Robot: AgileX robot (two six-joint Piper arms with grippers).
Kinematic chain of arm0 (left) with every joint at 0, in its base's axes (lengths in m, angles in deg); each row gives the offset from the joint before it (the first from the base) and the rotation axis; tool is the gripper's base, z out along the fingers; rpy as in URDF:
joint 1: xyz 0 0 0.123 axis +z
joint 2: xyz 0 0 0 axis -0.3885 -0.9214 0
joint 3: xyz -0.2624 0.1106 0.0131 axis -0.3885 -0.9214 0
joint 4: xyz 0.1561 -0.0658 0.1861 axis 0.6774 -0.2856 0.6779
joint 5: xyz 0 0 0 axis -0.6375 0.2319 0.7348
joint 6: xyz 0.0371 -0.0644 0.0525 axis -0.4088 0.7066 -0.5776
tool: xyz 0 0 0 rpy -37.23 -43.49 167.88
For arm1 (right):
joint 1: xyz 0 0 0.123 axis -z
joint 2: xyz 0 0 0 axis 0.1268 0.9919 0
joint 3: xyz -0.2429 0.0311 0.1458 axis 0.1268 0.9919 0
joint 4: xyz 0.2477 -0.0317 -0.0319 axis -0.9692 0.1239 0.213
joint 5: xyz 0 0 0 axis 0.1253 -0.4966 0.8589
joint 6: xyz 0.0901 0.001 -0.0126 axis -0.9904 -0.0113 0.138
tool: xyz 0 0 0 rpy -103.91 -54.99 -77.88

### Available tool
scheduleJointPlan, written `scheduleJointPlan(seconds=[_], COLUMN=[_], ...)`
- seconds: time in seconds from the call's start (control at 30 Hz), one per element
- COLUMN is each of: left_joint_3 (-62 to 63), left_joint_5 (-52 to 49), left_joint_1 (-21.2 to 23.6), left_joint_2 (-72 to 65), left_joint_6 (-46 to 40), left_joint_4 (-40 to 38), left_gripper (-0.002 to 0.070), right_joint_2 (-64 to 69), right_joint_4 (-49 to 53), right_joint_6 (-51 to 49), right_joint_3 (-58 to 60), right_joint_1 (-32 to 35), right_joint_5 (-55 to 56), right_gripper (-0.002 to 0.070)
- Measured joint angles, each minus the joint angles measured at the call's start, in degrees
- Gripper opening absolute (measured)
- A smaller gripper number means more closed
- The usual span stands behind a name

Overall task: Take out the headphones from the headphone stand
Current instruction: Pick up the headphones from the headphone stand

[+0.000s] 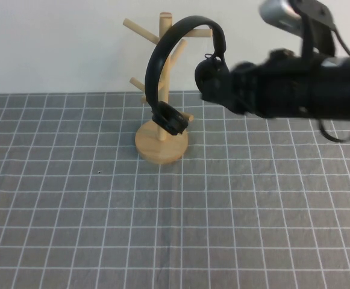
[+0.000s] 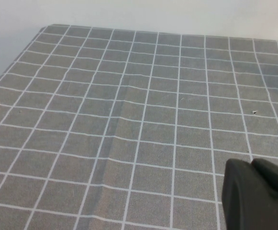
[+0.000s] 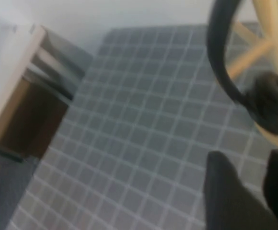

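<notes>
while the headphones (image 1: 162, 66) hang over the upper pegs of the headphone stand (image 1: 161, 141), which sits toward the far middle of the gridded surface (image 1: 102, 229), the task is judged not yet complete. the headband arches over the top of the post; one ear cup hangs low just above the round base, the other sits high on the right, against the tip of the right arm.

right gripper (image 1: 208, 78): reaching in from the right, held roughly level and high off the surface, at the upper right ear cup. whether its fingers are spread, pressed together or pinching the cup cannot be told; its wrist view shows only dark finger shapes near the headband and the lower cup.

left gripper (image 2: 258, 191): parked over bare surface on the left, well apart from the stand; fingers closed and empty.

risks, as judgement: the stand looks light and narrow-based, so a sideways pull could snag the headband on an angled peg and tip or drag it. a hold on the rounded cup could slip, dropping the headphones.
</notes>
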State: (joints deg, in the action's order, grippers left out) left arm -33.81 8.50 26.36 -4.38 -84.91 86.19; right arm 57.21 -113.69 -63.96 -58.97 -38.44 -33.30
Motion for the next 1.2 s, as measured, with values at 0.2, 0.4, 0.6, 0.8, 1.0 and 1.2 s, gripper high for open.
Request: scheduleJointPlan(seconds=[0.2, 0.4, 0.6, 0.8, 1.0, 1.2], left_joint_3=[0.0, 0.0, 0.0, 0.0, 0.0, 0.0], left_joint_5=[0.0, 0.0, 0.0, 0.0, 0.0, 0.0], left_joint_1=[0.0, 0.0, 0.0, 0.0, 0.0, 0.0], left_joint_2=[0.0, 0.0, 0.0, 0.0, 0.0, 0.0], left_joint_6=[0.0, 0.0, 0.0, 0.0, 0.0, 0.0], left_joint_4=[0.0, 0.0, 0.0, 0.0, 0.0, 0.0], left_gripper=[-0.0004, -0.0004, -0.0004, -0.0004, -0.0004, -0.0004], right_joint_2=[6.3, 12.4, 17.9, 22.1, 26.2, 28.6], right_joint_4=[-6.6, -15.3, -24.5, -28.9, -31.5, -32.9], right_joint_6=[0.0, 1.0, 8.1, 11.5, 13.6, 14.4], right_joint_3=[-6.9, -11.7, -15.3, -18.1, -22.1, -23.9], right_joint_1=[-1.1, -1.2, -1.3, -1.3, -1.3, -1.3], right_joint_5=[6.1, 8.1, 8.4, 8.9, 9.2, 9.4], right_gripper=[0.0382, 0.0424, 0.0426, 0.0428, 0.0428, 0.0376])
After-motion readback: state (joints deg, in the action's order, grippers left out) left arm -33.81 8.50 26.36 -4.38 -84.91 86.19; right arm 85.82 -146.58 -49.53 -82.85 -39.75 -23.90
